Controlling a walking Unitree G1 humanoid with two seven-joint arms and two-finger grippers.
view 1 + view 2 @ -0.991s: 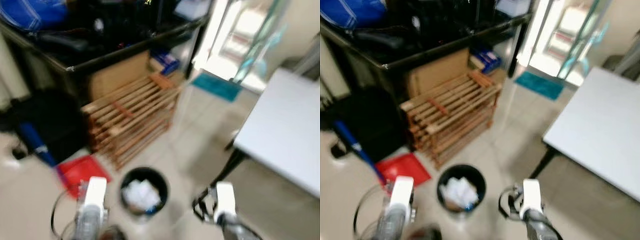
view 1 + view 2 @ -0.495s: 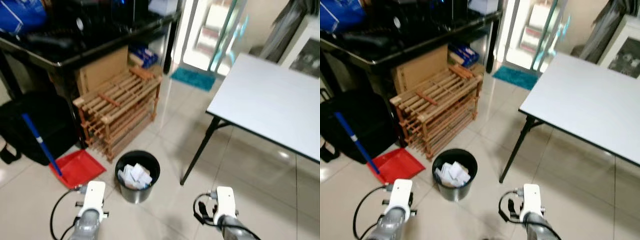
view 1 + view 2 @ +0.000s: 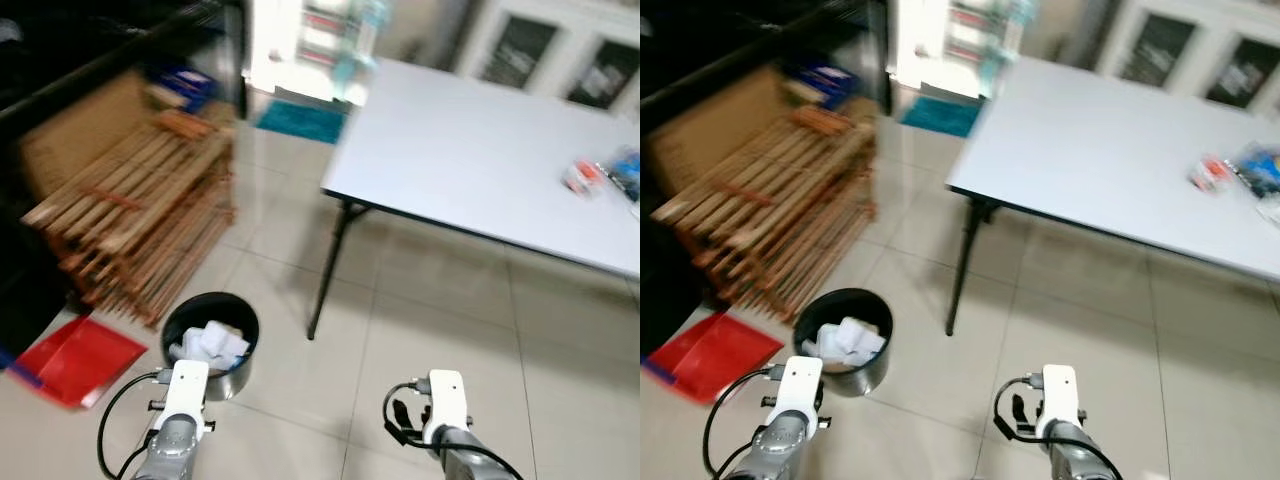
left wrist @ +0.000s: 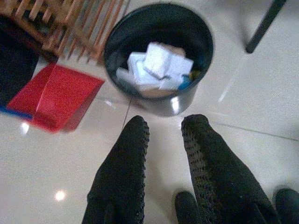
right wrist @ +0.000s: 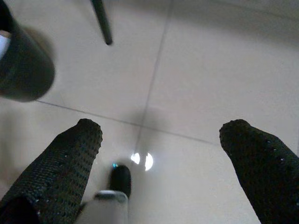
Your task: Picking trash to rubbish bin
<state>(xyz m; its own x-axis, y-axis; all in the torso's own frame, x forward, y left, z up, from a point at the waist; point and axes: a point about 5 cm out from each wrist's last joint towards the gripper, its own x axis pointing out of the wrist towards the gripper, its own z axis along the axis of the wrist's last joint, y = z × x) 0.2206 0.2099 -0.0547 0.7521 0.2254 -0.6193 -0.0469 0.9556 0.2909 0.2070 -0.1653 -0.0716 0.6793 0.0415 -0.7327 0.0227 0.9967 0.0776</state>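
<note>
A black round rubbish bin (image 3: 210, 340) stands on the tiled floor at the lower left, holding crumpled white paper (image 4: 159, 65). My left gripper (image 4: 166, 126) hangs just short of the bin, with only a narrow gap between its black fingers (image 4: 124, 172) and nothing in it. My right gripper (image 5: 163, 128) hangs over bare floor tiles, wide open and empty. On the white table (image 3: 470, 150) at the far right lie a small red-and-white item (image 3: 582, 177) and a blue item (image 3: 625, 162); both are blurred.
A slatted wooden rack (image 3: 130, 220) stands left of the bin, with a red dustpan (image 3: 75, 355) on the floor in front of it. A black table leg (image 3: 328, 270) comes down just right of the bin. Open tiled floor (image 3: 450, 320) stretches under and before the table.
The camera has swung to the right: bin, rack and dustpan slid left, and the table with its items came into view. Both arms have moved across at about the same height.
</note>
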